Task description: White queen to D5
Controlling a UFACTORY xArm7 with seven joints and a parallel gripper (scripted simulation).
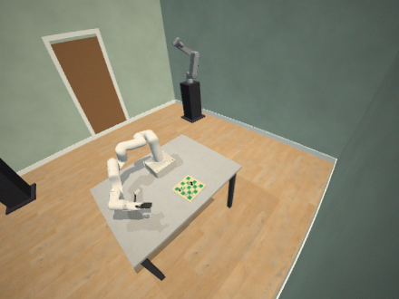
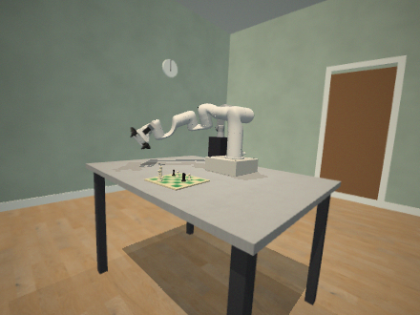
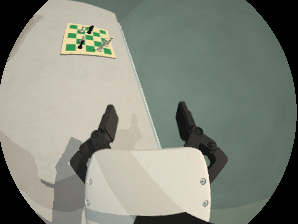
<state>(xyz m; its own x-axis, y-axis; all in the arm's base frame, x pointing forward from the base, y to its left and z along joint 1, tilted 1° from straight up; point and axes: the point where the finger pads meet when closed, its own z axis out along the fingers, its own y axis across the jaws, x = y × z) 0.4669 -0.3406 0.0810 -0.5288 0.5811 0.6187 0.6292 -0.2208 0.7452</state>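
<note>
A small green and cream chessboard lies on the grey table, with a few black and white pieces standing on it. The tallest white piece stands at the board's left end in the exterior view; it looks like the white queen, but the pieces are too small to be sure. My gripper is open and empty. It hangs above the table, well away from the board, near the table's edge.
The arm's white base block stands on the table behind the board. A second grey arm on a black pedestal stands in the room's corner. A dark object sits on the floor at the left.
</note>
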